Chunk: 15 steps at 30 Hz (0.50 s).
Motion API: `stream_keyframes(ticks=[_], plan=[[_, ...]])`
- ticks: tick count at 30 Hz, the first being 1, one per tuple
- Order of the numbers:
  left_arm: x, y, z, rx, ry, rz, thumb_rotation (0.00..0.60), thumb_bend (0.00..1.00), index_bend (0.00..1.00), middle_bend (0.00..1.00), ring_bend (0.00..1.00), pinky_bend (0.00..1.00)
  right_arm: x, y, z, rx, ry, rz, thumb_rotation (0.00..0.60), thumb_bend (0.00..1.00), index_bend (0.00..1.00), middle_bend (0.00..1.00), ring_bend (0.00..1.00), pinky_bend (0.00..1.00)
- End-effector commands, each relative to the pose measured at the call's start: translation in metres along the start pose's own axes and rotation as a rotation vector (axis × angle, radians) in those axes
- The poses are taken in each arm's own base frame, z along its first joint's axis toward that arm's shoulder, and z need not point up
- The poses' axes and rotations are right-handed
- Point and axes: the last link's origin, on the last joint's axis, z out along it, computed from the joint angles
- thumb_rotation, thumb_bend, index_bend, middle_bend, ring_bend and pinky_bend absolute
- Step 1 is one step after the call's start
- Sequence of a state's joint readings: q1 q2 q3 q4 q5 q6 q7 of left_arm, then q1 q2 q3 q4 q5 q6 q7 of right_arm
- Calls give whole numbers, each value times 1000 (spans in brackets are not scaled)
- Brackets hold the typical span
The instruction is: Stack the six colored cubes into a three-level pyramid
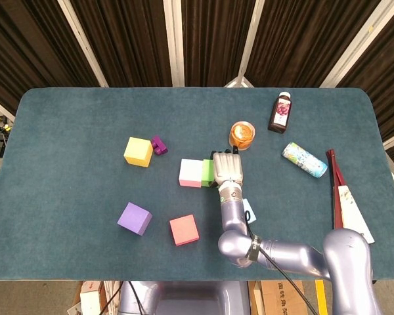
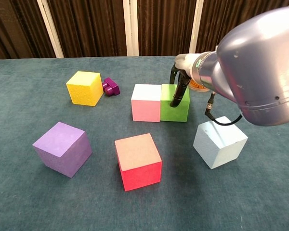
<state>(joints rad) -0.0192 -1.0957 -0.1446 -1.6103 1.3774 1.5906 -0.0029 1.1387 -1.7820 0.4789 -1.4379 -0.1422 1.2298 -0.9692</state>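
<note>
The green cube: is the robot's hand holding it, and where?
The right hand is on the green cube, fingers down its front face. Whether it truly grips cannot be told. Only a fingertip of the left hand shows.

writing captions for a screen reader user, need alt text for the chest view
The robot's right hand rests dark fingers on a green cube that touches a pink cube on a teal table. Yellow, purple, red and pale blue cubes sit apart around them.

cubes (image 2: 137, 160) — 6 | bottle (image 1: 280, 111) — 1 | purple toy (image 1: 159, 145) — 1 | tube (image 1: 305, 159) — 1
</note>
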Motion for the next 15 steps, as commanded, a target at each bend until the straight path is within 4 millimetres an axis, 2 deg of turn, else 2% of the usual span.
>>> stream_keyframes(ticks=[1,15], plan=[[0,0,0,1,1,0,600,306,137,0,0,0,1,0,0,-1,1,1,600,223,310,378,207,0],[0,0,0,3,0,-1,600,306,137,0,0,0,1,4,0,-18,2,0,600,224,310,387,212,0]])
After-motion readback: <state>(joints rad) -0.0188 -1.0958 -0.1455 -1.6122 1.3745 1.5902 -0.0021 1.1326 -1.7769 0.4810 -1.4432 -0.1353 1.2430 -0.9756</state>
